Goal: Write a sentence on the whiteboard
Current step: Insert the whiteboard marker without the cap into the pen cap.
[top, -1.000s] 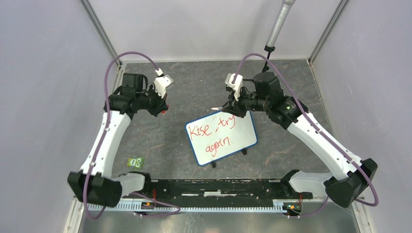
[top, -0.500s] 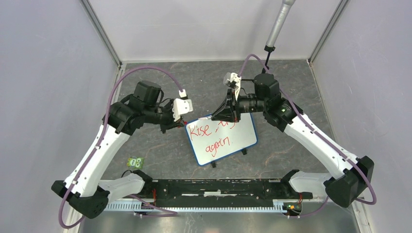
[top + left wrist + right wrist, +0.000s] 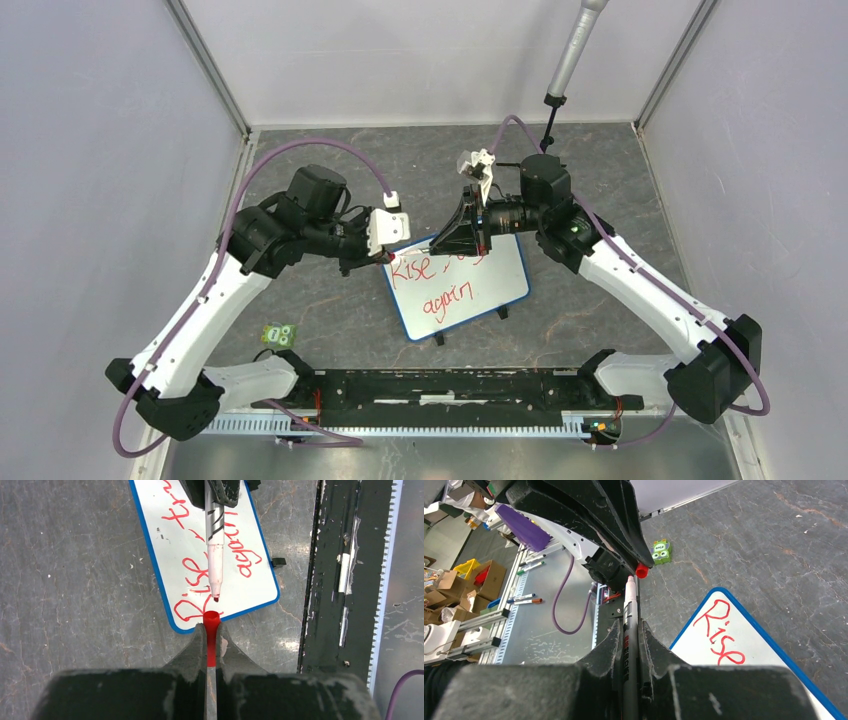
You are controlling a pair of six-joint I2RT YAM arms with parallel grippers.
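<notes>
The blue-rimmed whiteboard lies mid-table, tilted, on small black feet. The sentence is written on it in red, in two lines; "Rise" and "again" show, and my right gripper covers the middle word. My right gripper is shut on a grey marker, held level above the board's upper left corner. My left gripper is shut on the marker's red cap, open end facing the marker tip with a small gap between. In the right wrist view the marker points at the cap.
A small green toy lies near the front left of the stone-patterned table. A black rail runs along the near edge between the arm bases. A grey pole hangs at the back right. Walls close in both sides.
My left arm has swung right with the cap to the board's upper left corner. My right gripper has turned the marker level and pointed it left, at the cap.
</notes>
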